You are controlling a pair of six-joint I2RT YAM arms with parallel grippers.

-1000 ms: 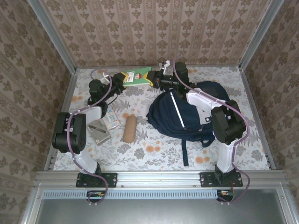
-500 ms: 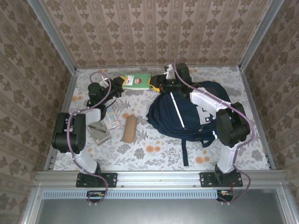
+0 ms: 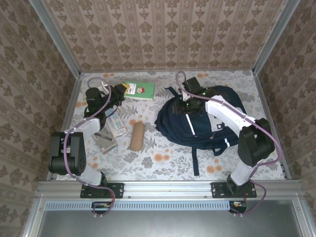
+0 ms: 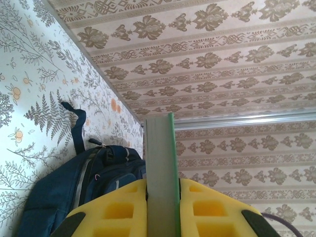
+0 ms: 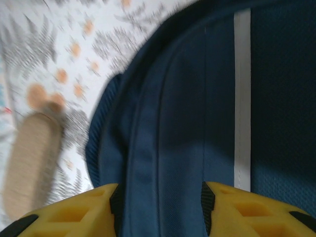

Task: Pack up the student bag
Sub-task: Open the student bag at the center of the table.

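The student bag (image 3: 200,121), navy blue with white stripes, lies on the right half of the table. My right gripper (image 3: 186,104) hangs just over its upper left part. In the right wrist view that gripper (image 5: 160,207) is open, its pads apart above the bag's blue fabric (image 5: 197,98). My left gripper (image 3: 124,90) is at the back left, shut on a green book (image 3: 140,90). In the left wrist view the book's (image 4: 160,163) page edge stands clamped between the yellow fingers (image 4: 212,207), with the bag (image 4: 84,182) beyond it.
A brown cylindrical pouch (image 3: 138,136) lies left of the bag and also shows in the right wrist view (image 5: 29,163). A flat white printed packet and a grey booklet (image 3: 104,141) lie near the left arm. Patterned walls close in three sides.
My right gripper let go of the green book, opened and swung nearer, over the bag. My left gripper drew the book a little to the left and kept hold of it.
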